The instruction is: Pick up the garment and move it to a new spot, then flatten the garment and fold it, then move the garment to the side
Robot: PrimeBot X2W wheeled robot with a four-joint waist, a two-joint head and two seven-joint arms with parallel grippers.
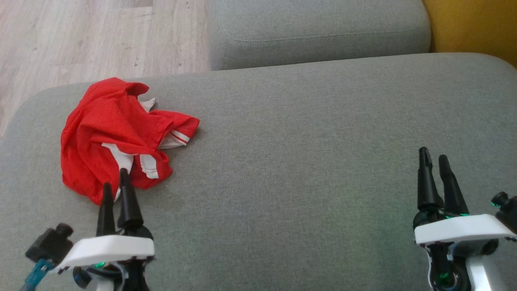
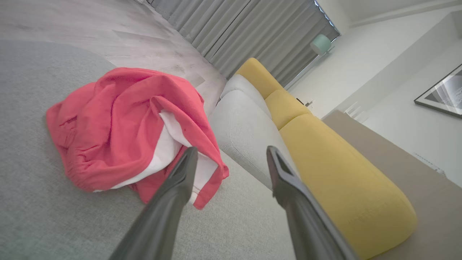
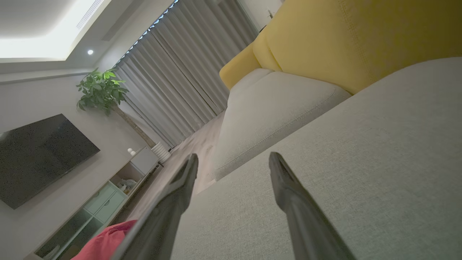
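Grey sofa fabric forms the work surface, a broad seat cushion (image 1: 303, 169) running across the head view. On its left part, close to the far edge, lies the garment (image 1: 117, 137): red cloth with white trim, crumpled into a loose heap, its folds turned over so that strips of white lining show. It is neither spread out nor folded.

Just on the near side of the heap is the left claw (image 1: 115, 178). Its two dark fingers stand apart with nothing between them. In the head view the fingertips overlap the garment's near edge, and in the left wrist view one finger crosses a white-lined hem. Whether it touches the cloth I cannot tell.

Well apart, over bare fabric on the cushion's right part, is the right claw (image 1: 433, 153), also spread wide and empty.

Beyond the cushion's far edge sits a second grey cushion (image 1: 315, 36), with a yellow backrest (image 1: 472, 24) to its right. Pale wood floor (image 1: 80, 36) shows at the upper left. The wrist views show grey curtains (image 2: 252, 32), a dark wall screen (image 3: 39, 159) and a leafy plant (image 3: 101, 90).
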